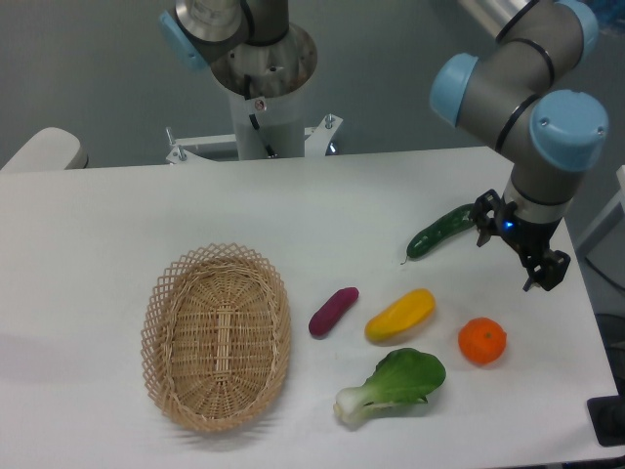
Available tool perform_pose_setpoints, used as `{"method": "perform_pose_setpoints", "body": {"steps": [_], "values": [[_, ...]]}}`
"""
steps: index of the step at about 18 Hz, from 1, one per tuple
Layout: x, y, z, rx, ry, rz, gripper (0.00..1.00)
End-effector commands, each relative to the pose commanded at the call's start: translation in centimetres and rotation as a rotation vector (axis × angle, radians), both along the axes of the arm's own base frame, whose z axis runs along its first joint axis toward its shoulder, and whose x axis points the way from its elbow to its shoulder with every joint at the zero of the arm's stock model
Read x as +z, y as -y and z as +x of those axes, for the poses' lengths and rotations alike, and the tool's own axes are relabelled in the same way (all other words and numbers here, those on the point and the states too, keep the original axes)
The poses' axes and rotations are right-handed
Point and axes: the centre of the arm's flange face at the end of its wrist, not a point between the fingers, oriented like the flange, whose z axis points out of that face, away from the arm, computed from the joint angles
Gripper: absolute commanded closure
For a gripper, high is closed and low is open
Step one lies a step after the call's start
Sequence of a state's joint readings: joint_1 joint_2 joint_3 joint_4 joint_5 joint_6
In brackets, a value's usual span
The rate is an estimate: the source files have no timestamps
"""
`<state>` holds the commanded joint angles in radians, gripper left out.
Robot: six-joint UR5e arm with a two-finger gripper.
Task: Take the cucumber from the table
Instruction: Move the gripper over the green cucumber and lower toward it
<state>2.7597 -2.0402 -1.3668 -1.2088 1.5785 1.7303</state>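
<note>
Dark green cucumber [441, 231] is lying on the white worktop [98, 225], far right part of the scene, angled with its thin stem tip pointing down-left and its thicker end up-right. That thicker end is lining up with the left finger of the claw [516, 250] in the picture; contact, or how much gap there is, cannot be told from this view. Claw is hanging from the arm wrist on the right side, fingers spread wide and released, nothing between them. One finger is showing near the cucumber end, the other [547, 271] lower right toward the worktop edge.

Step in hand, as I am judging it: approach and alignment, grasp not yet made. Cucumber is resting flat, not lifted. Claw is sitting off to the right of the cucumber body rather than straddling it, so the fingers are not yet bracketing the vegetable.

Next move is probably calling for shifting the claw left so the cucumber's middle is falling between the two fingers, wrist turned so the fingers are closing across the narrow width, not along the length. Then lowering close to the worktop and clenching. Skin is looking glossy and rounded, so an off-centre pinch near the end is risking a slip or a roll.

Other items are sitting well apart from the target: yellow vegetable [400, 315], purple vegetable [333, 311], orange fruit [482, 341], bok choy [395, 385], wicker basket [216, 335] on the left. None are crowding the approach.
</note>
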Motion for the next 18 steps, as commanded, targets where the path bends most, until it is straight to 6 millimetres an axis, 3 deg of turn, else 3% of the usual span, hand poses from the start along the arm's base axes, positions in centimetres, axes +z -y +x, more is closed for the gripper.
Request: {"method": "perform_pose_setpoints", "body": {"steps": [4, 10, 18], "values": [[-0.7, 0.2, 0.3, 0.005, 0.010, -0.008, 0.00], [-5.1, 2.1, 1.9, 0.040, 0.088, -0.040, 0.00], [-10.1, 6.7, 3.2, 0.077, 0.093, -0.050, 0.00]]}}
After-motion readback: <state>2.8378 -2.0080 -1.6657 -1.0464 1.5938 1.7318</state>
